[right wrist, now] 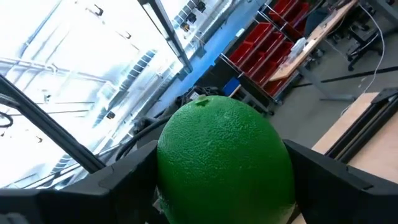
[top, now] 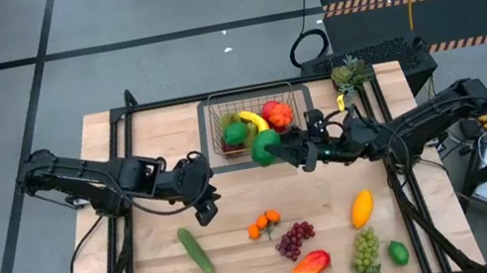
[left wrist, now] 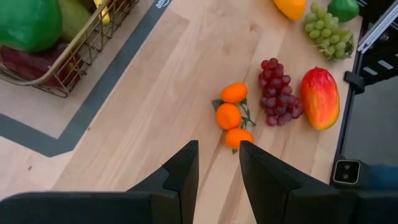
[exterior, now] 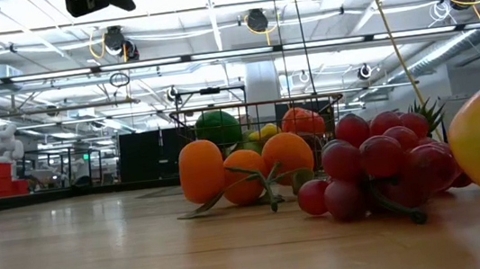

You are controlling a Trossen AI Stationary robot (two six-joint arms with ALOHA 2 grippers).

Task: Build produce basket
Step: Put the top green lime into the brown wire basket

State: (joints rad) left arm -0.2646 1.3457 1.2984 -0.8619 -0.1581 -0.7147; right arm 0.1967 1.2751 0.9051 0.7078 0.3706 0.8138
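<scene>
Right pincer [top: 271, 152], clamped on a green fruit [top: 263, 150]; its two dark fingers [right wrist: 124, 180] press on opposite sides of the pebbled green ball. It hangs just at the middle of the near side of the basket [top: 222, 150], which stands at the middle of the worktop's [top: 167, 270] far edge. Inside the basket: a second green fruit [top: 236, 133], a banana [top: 254, 120] and a red-orange fruit [top: 277, 113].

Left pincer [top: 204, 207], fingers slightly apart and holding nothing, hovers over bare wood left of centre, between the basket and the cucumber [top: 195, 250].

Toward the near edge lie the remaining pieces: the cucumber at left; oranges [top: 264, 222] on a leafy stem near the middle; purple grapes [top: 294, 240] just beside them; a red-and-yellow mango [top: 310, 265] nearest the edge. Toward the near right corner lie a yellow-orange fruit [top: 362, 207], green grapes [top: 366, 251] and a lime [top: 399, 252]. A spiky pineapple-like piece [top: 346, 72] sits at the far right corner.
</scene>
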